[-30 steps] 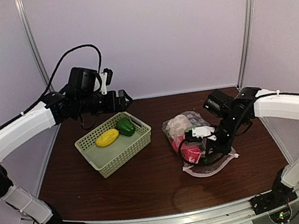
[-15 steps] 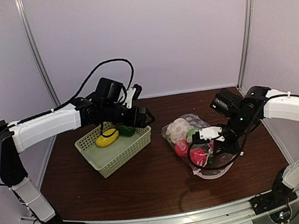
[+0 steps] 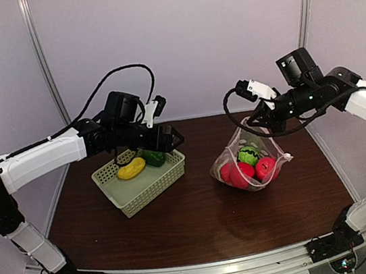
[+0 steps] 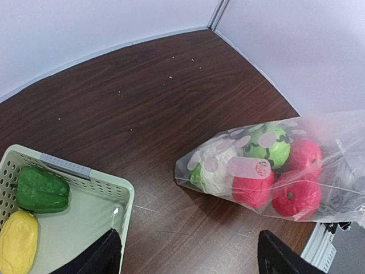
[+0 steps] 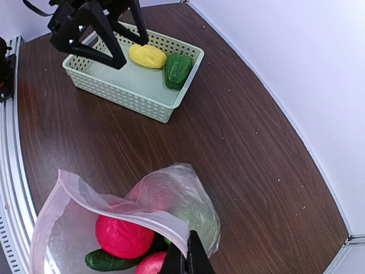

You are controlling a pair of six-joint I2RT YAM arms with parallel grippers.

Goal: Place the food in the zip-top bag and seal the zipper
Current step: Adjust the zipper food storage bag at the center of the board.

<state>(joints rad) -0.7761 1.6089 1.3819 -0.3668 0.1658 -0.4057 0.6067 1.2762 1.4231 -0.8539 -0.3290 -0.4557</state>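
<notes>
Zip-top bag (image 3: pixel 242 148) beneath right tool (image 3: pixel 264 121)

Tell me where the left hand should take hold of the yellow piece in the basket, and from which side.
Grip the yellow piece across its narrow middle, left hand coming straight down. It lies flat on the basket floor; the walls likely block side approaches, and the green pepper sits at one end, leaving its long sides free.

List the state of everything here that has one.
zip-top bag, mouth open, part-filled, held up by right hand
zipper, unsealed
right hand, shut on the bag's rim
left hand, open, empty, above basket
basket, holds yellow fruit and green pepper
red fruits, inside the bag
</notes>
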